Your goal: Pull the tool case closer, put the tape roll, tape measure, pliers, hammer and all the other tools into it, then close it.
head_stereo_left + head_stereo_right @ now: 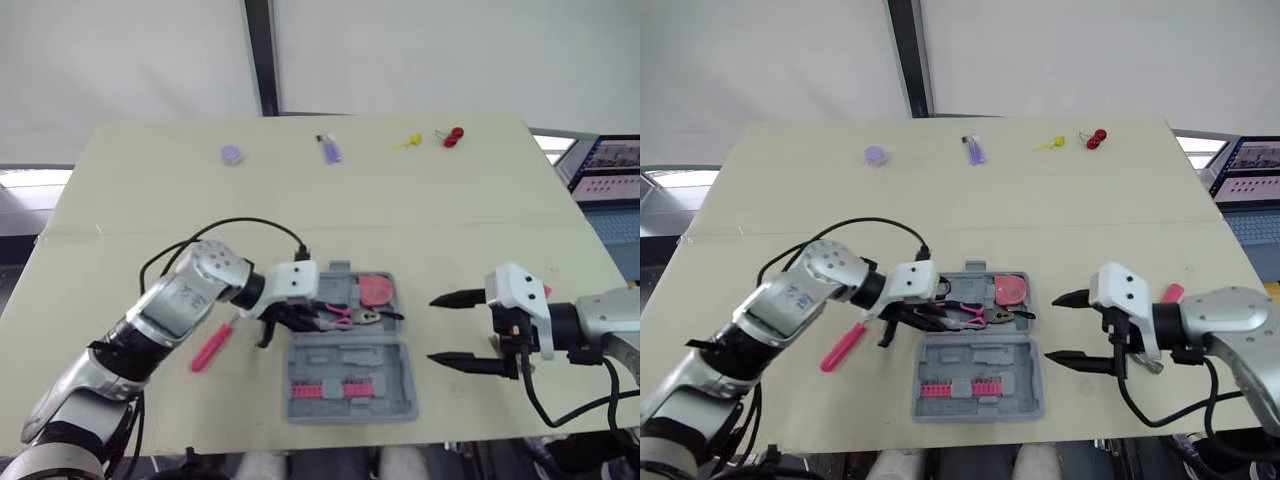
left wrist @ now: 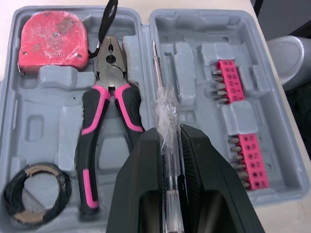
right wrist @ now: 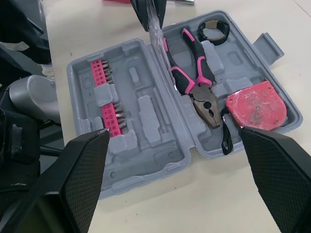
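Where its two black fingers press together on a clear handle, the left gripper (image 2: 169,132) holds a thin screwdriver (image 2: 157,73), with a scrap of crinkled clear film caught around the shaft just past the fingertips. The shaft points out over the open grey tool case (image 1: 350,357), along the ridge between its two halves; whether the tip touches the plastic cannot be told. Just beside the shaft, in the half farther from the robot, lie the pliers (image 2: 109,92) with pink and black handles, their jaws toward the red tape measure (image 2: 52,41), which sits in a corner pocket with its black strap looped past the plier jaws. The black tape roll (image 2: 36,194) rests in the opposite corner of that same half, near the plier handle ends. The half nearer the robot carries two pink bit strips (image 2: 228,80) in their slots. A pink-handled tool (image 1: 212,347) lies on the pale table (image 1: 300,210) outside the case, on the robot's left and under the left forearm. The right gripper (image 1: 432,328) hovers to the right of the case, apart from it, its fingers spread wide with nothing between them. Well away along the far edge of the table sit a few small purple, yellow and red things.
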`<control>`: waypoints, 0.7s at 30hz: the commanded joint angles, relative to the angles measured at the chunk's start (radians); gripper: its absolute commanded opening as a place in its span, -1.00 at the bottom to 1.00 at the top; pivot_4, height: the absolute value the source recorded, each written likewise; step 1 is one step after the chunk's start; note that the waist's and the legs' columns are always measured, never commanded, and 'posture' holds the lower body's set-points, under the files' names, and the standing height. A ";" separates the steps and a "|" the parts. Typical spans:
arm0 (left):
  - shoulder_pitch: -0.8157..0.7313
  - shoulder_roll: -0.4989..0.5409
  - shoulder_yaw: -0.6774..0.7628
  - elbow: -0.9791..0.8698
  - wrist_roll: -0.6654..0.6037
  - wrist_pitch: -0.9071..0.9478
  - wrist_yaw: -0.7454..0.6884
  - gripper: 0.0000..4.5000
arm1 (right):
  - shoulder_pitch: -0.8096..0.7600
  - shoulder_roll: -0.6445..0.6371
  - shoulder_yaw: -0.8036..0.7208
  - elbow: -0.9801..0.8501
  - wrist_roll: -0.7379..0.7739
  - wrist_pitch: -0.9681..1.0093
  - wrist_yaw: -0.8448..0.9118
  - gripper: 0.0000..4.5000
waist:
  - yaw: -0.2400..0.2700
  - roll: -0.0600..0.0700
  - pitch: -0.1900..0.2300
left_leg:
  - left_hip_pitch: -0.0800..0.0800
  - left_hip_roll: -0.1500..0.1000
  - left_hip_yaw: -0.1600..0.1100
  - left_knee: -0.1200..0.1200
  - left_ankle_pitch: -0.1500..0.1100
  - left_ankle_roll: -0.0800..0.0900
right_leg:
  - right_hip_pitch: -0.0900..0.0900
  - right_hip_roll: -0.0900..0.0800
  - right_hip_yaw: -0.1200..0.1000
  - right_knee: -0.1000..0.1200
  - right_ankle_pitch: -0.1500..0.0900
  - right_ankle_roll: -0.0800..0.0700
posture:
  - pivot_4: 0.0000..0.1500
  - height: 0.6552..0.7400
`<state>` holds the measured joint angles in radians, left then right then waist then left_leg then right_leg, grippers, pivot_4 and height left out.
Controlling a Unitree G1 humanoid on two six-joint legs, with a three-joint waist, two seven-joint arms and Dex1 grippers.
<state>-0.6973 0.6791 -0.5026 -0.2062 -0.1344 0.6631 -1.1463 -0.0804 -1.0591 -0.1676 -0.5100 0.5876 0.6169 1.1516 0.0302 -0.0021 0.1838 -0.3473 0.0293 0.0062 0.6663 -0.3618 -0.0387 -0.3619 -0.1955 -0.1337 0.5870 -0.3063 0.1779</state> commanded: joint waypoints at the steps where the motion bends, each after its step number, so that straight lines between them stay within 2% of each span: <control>1: -0.012 -0.020 -0.018 -0.049 0.017 0.029 0.013 -0.97 | -0.016 -0.009 -0.021 -0.023 0.024 0.000 0.007 1.00 | -0.001 0.000 0.000 | 0.000 0.000 0.000 0.000 0.000 0.000 | 0.000 0.000 0.000 0.000 0.000 0.000 | 1.00 1.00; 6: 0.007 -0.037 -0.048 -0.125 0.012 0.131 0.027 -0.97 | -0.008 -0.005 -0.011 -0.015 0.025 -0.006 0.014 1.00 | 0.000 0.000 0.000 | -0.002 0.000 0.000 0.001 0.000 0.000 | 0.000 0.000 -0.001 0.000 0.000 0.000 | 1.00 1.00; 16: 0.000 -0.039 -0.128 -0.146 0.105 0.145 0.092 -0.97 | -0.014 -0.012 0.006 0.002 0.000 -0.025 0.029 1.00 | 0.002 0.000 0.000 | -0.003 0.000 -0.001 0.002 0.000 0.000 | -0.001 0.000 -0.001 0.000 0.000 0.000 | 1.00 1.00; 21: 0.006 -0.057 -0.148 -0.174 0.106 0.177 0.101 -0.97 | -0.015 -0.012 0.002 0.004 -0.004 -0.023 0.034 1.00 | 0.005 0.000 0.000 | -0.003 0.000 -0.001 0.003 0.000 0.001 | -0.001 0.000 -0.001 0.000 0.000 0.000 | 1.00 1.00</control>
<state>-0.6936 0.6315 -0.6446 -0.3250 -0.0322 0.8306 -1.0482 -0.0926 -1.0590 -0.1564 -0.5015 0.5782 0.6083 1.1722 0.0352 -0.0021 0.1838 -0.3506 0.0293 0.0055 0.6691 -0.3615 -0.0382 -0.3624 -0.1956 -0.1349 0.5872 -0.3061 0.1777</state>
